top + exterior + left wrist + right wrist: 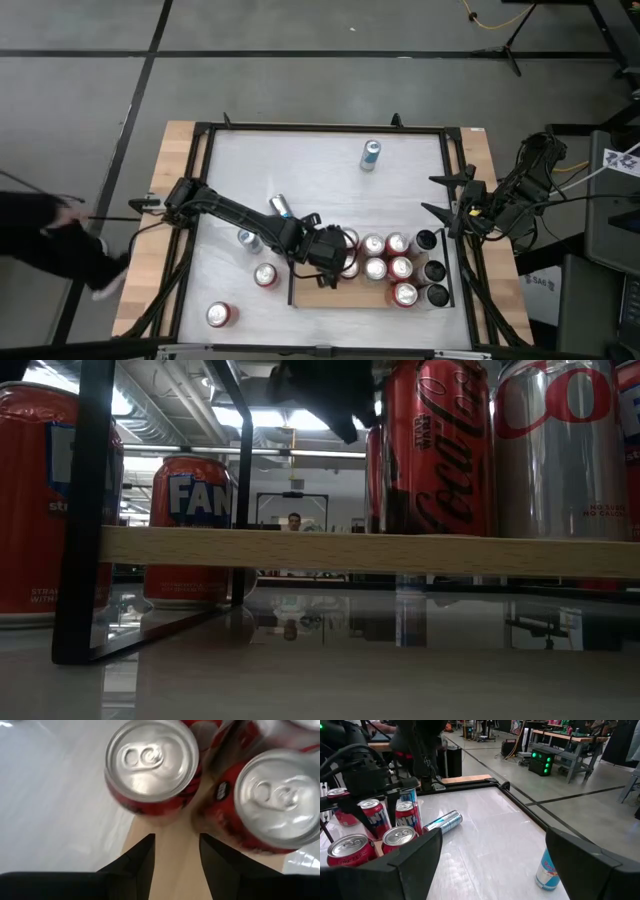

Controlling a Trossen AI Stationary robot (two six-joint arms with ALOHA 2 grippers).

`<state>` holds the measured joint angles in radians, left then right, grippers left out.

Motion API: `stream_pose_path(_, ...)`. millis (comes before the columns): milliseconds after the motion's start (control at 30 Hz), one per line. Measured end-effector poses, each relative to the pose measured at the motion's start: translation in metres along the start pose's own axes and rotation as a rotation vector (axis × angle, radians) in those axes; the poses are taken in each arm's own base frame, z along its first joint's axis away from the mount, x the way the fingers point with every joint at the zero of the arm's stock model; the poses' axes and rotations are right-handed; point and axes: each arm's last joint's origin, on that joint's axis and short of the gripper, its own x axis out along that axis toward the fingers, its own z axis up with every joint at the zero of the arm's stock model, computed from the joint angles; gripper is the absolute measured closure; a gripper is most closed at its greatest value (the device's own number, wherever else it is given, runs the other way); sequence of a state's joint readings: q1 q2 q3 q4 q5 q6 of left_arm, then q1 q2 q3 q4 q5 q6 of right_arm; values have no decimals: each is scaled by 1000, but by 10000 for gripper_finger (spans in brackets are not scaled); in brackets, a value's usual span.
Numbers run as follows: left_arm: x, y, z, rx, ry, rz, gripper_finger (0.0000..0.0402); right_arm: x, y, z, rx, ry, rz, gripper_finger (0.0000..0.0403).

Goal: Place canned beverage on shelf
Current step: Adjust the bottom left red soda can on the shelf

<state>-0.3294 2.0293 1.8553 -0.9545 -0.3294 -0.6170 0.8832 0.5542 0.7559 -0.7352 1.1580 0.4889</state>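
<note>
The left gripper (335, 262) hangs over the shelf (340, 295) — fingers parted, empty, left of a red can (150, 765). At three o'clock of the tabletop (310, 175), the right gripper (440, 197) waits — spread wide.

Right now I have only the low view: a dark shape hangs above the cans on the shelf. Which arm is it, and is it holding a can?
Observer: It is the left gripper. Its wrist view shows the fingers apart, with only the bare board of the shelf between them and no can.
Operator: Where is the right arm?
Observer: The right gripper waits at the table's right edge, open and empty.
Operator: Are any cans off the shelf?
Observer: Yes, the high view shows five on the tabletop. The nearest is a red can, standing just off the shelf's left end.
</note>
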Motion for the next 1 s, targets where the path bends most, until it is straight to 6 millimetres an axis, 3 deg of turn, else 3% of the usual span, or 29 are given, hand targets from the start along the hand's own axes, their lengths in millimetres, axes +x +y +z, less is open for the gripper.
stream_pose_path(300, -1, 1, -7, 21, 98, -32, 257, 0, 0, 0, 0, 0, 0, 56)
stream_pose_path(667, -2, -11, 2, -13, -15, -122, 257, 0, 0, 0, 0, 0, 0, 56)
stream_pose_path(1000, -1, -4, -5, 12, 50, -46, 257, 0, 0, 0, 0, 0, 0, 56)
